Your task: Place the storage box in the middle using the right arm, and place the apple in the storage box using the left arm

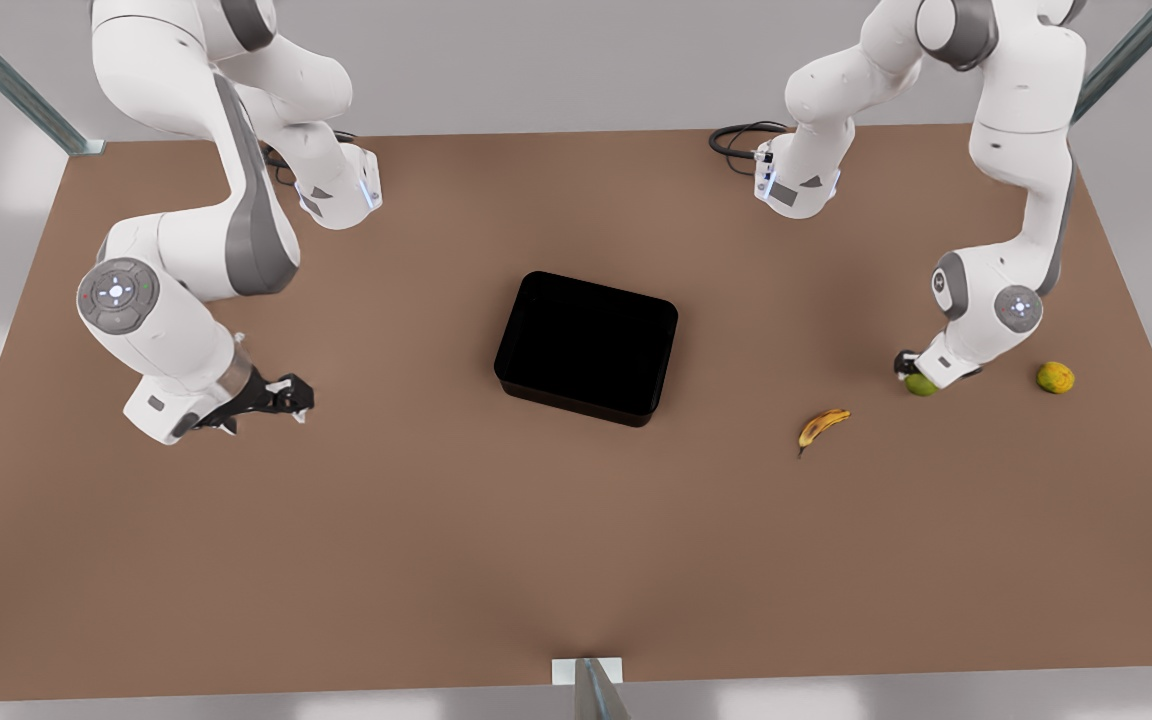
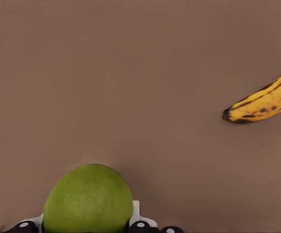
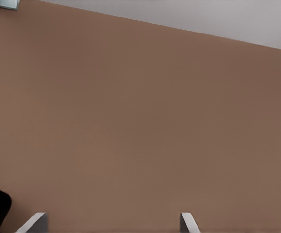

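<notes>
left hand (image 1: 911, 372): down at the apple (image 1: 921, 385), fingers either side of it; grip unclear, mostly hidden by the wrist
right hand (image 1: 298, 398): open, empty, well apart from box (image 1: 586, 347)
box: mid tabletop (image 1: 436, 540)
banana (image 1: 822, 426): near left hand

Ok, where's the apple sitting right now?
The apple is on the table at the front view's right, at the left hand, between the banana and the orange-yellow fruit.
</notes>
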Controlling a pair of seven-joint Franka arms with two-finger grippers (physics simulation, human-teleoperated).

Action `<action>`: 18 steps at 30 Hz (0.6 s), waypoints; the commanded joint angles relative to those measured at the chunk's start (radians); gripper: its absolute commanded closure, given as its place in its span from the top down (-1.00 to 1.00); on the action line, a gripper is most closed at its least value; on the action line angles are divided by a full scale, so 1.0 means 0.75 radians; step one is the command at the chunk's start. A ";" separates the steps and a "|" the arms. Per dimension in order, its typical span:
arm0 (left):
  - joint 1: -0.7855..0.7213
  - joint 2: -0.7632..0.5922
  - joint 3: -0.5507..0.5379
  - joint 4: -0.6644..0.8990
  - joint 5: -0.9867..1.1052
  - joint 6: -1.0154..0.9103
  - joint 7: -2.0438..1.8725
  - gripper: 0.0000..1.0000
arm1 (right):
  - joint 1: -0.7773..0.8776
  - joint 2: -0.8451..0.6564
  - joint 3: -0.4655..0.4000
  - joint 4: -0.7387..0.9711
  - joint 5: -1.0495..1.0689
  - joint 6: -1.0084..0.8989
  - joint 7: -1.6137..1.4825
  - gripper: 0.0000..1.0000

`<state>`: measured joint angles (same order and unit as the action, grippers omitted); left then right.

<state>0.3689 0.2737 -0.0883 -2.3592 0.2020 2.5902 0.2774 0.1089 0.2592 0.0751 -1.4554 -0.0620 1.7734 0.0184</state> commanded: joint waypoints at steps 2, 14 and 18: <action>-0.001 -0.046 -0.038 -0.012 -0.073 -0.038 0.000 0.45 | 0.002 0.000 0.000 0.008 0.001 0.000 0.002 1.00; -0.005 -0.383 -0.698 -0.109 -0.484 -0.245 -0.454 0.45 | 0.002 0.012 0.002 0.018 0.001 0.002 0.004 1.00; -0.009 -0.518 -1.048 -0.109 -0.680 -0.236 -0.632 0.46 | 0.002 0.014 0.000 0.018 0.001 0.002 0.004 1.00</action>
<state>0.3476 -0.1258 -0.9006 -2.4383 -0.2091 2.4184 -0.2008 0.1104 0.2701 0.0751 -1.4420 -0.0614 1.7762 0.0215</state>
